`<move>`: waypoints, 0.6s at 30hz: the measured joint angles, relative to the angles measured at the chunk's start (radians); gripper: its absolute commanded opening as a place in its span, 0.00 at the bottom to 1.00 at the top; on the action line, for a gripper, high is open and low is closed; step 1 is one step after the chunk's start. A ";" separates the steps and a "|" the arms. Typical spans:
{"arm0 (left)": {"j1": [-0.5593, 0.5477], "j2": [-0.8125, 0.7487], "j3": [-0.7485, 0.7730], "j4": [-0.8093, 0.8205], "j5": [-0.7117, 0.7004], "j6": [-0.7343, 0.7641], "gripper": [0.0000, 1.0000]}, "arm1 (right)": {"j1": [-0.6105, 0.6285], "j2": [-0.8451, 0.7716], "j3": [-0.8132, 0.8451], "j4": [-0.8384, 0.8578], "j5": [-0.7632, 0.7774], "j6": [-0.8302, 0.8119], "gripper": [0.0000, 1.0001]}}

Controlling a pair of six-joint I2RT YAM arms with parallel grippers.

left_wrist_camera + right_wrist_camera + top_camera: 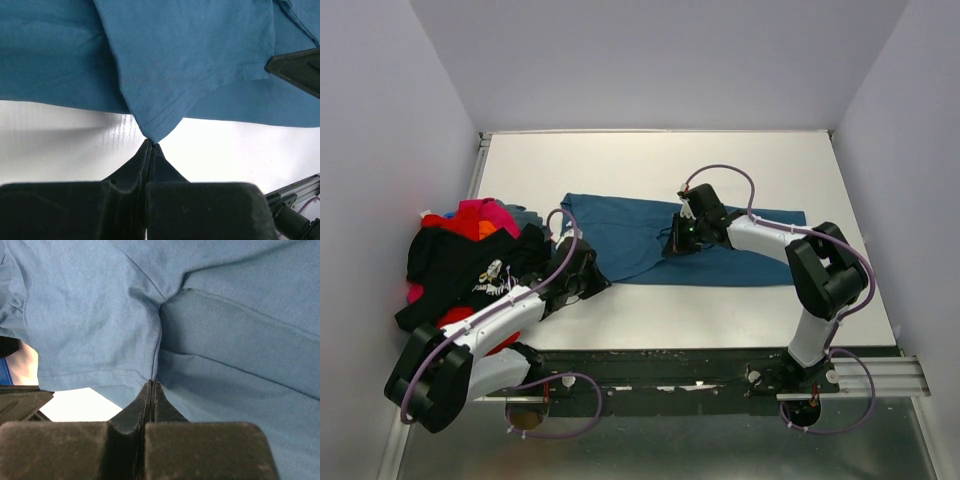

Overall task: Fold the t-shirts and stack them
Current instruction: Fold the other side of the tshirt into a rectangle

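The teal-blue t-shirt (pixel 640 235) lies partly folded across the middle of the table. My left gripper (pixel 592 281) is shut on its near left corner, a hemmed point of cloth (pixel 152 131) held at the fingertips (pixel 151 144). My right gripper (pixel 678 240) is shut on a fold of the same shirt (pixel 90 325) near its middle; the cloth creases into the closed tips (pixel 152 383). A black shirt with white print (pixel 465 265) tops a pile with red (pixel 445 222), magenta (pixel 485 211) and orange (pixel 486 230) shirts at the left.
The white table (pixel 720 165) is walled at the back and both sides. A black rail (pixel 720 372) runs along the near edge. The right gripper's black finger (pixel 297 70) shows at the right of the left wrist view.
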 measured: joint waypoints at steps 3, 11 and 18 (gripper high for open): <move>-0.016 0.000 0.000 -0.003 0.000 -0.008 0.00 | 0.000 0.000 0.000 -0.011 0.001 -0.001 0.08; -0.034 -0.074 -0.002 -0.056 -0.017 -0.027 0.00 | 0.000 0.000 0.000 -0.019 0.001 -0.001 0.08; -0.052 -0.080 -0.034 -0.054 -0.018 -0.043 0.26 | 0.000 0.000 0.000 -0.030 0.015 0.000 0.36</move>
